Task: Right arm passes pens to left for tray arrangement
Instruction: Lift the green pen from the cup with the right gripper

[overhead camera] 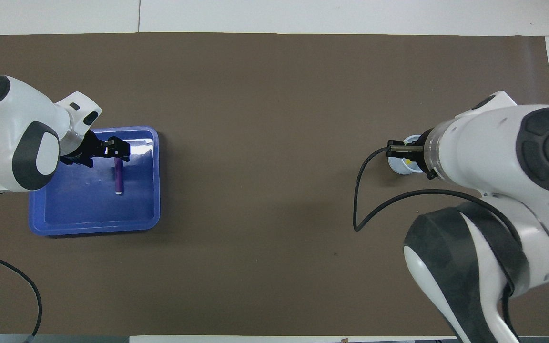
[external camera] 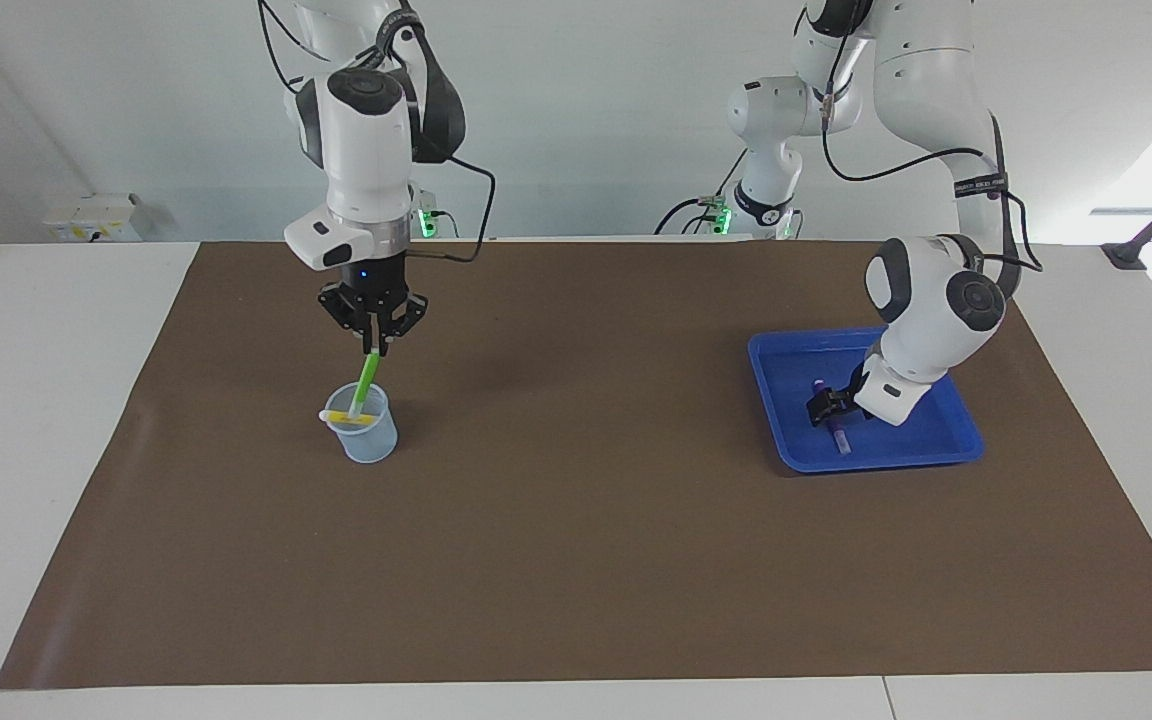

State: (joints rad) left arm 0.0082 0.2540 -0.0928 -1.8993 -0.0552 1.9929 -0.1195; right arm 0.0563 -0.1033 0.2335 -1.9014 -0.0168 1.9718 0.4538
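Note:
My right gripper (external camera: 373,338) is shut on the top of the green pen (external camera: 366,378) and holds it upright over the pale-blue cup (external camera: 368,436), with its lower end still inside the cup. The yellow pen (external camera: 348,415) lies across the cup's mouth. In the overhead view my right arm covers part of the cup (overhead camera: 398,167). The purple pen (external camera: 841,438) lies flat in the blue tray (external camera: 946,445) at the left arm's end of the table. My left gripper (external camera: 824,408) is low over the pen's end that is farther from the robots. The overhead view shows that gripper (overhead camera: 118,147), the purple pen (overhead camera: 118,176) and the tray (overhead camera: 93,224).
A brown mat (external camera: 596,540) covers the table between the cup and the tray. A black cable (overhead camera: 365,209) loops from my right wrist above the mat. A smaller white arm with a green light (external camera: 761,195) stands past the table's edge at the robots' end.

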